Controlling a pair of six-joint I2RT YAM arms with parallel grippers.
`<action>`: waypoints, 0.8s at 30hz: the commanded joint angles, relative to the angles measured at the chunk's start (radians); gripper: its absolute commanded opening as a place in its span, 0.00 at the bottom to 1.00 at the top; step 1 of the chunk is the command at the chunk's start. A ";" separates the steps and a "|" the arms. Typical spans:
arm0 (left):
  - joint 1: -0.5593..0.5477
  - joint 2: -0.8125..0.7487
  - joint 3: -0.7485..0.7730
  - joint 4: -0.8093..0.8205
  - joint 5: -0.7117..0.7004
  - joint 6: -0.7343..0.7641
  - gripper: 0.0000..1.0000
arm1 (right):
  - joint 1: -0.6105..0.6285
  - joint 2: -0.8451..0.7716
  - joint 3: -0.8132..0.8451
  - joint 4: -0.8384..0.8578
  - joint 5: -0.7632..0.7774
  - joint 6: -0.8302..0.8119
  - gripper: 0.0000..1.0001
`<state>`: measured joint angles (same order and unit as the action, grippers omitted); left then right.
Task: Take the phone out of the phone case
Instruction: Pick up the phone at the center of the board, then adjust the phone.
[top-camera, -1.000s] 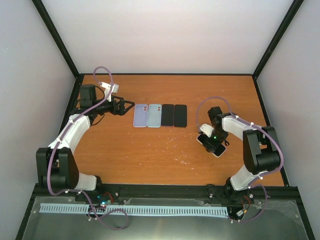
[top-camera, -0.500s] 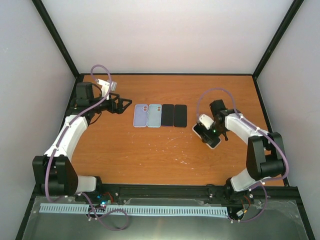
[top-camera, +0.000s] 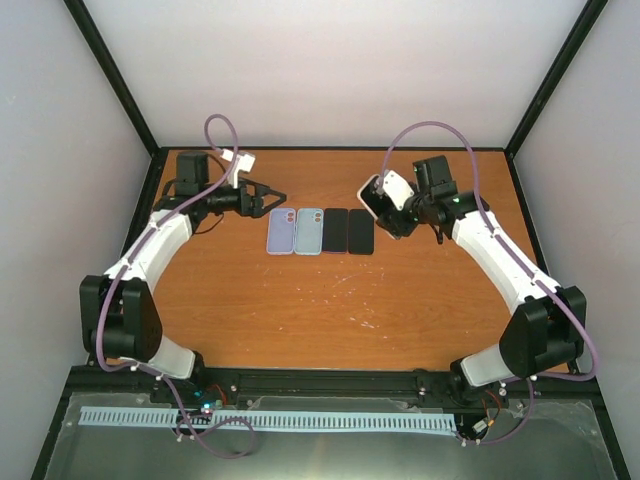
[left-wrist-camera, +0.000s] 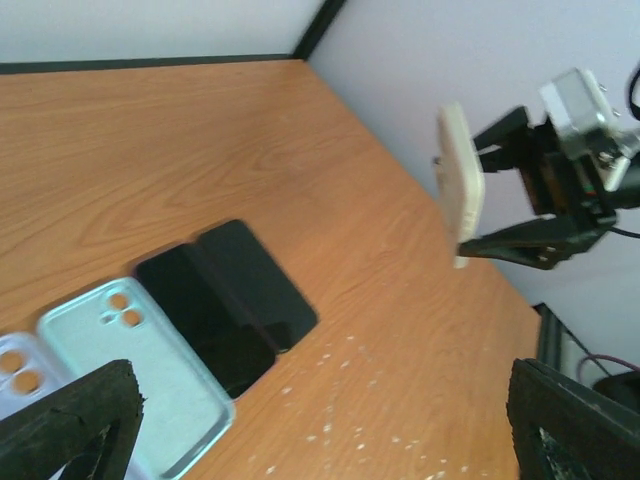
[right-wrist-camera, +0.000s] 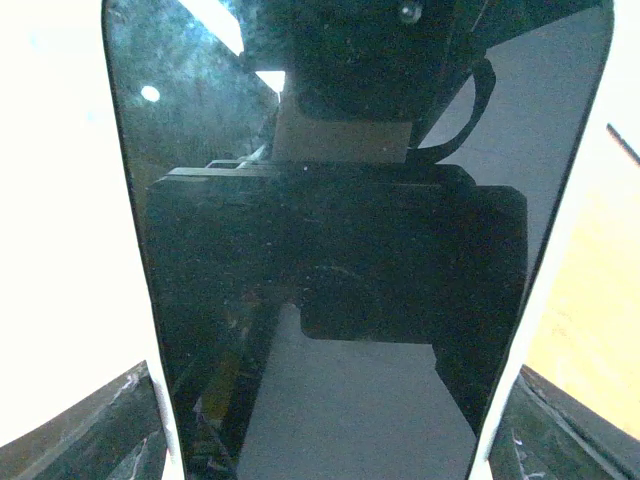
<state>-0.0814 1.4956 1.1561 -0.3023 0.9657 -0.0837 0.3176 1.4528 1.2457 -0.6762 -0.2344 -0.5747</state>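
The phone (top-camera: 372, 193) sits in its cream phone case (left-wrist-camera: 459, 185), held clear of the worktop (top-camera: 330, 300) in the upper middle of the top view, just right of centre. It is tilted about halfway to upright. In the right wrist view its dark screen (right-wrist-camera: 340, 250) fills the frame, facing the camera. The right end effector (top-camera: 388, 212) pinches it across its width, one finger on each long side, so the phone lies directly between those fingers.

The left end effector (top-camera: 275, 198) is spread wide and holds nothing. It hangs left of centre in the top view, well apart from the phone, which shows at the upper right of the left wrist view. Below and between the two arms lies a row of a lilac case (top-camera: 282, 231), a pale green case (top-camera: 309, 231) and two dark phones (top-camera: 348, 231).

The step in hand is probably presenting the phone to the free arm. A firm side grip seems wise (though squeezing the case walls may clamp the phone in). The left fingers (left-wrist-camera: 70, 420) would best work at a corner or lip of the case.
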 joint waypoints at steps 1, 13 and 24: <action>-0.089 -0.004 0.049 0.151 0.036 -0.182 0.98 | 0.054 -0.003 0.077 0.077 0.031 0.074 0.52; -0.226 0.015 0.049 0.241 0.040 -0.287 0.96 | 0.223 -0.059 0.011 0.196 0.114 0.224 0.51; -0.297 0.080 0.067 0.275 -0.037 -0.353 0.85 | 0.303 -0.090 -0.028 0.241 0.218 0.227 0.49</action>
<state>-0.3531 1.5436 1.1728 -0.0723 0.9615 -0.3950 0.6003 1.4006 1.2224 -0.5270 -0.0753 -0.3641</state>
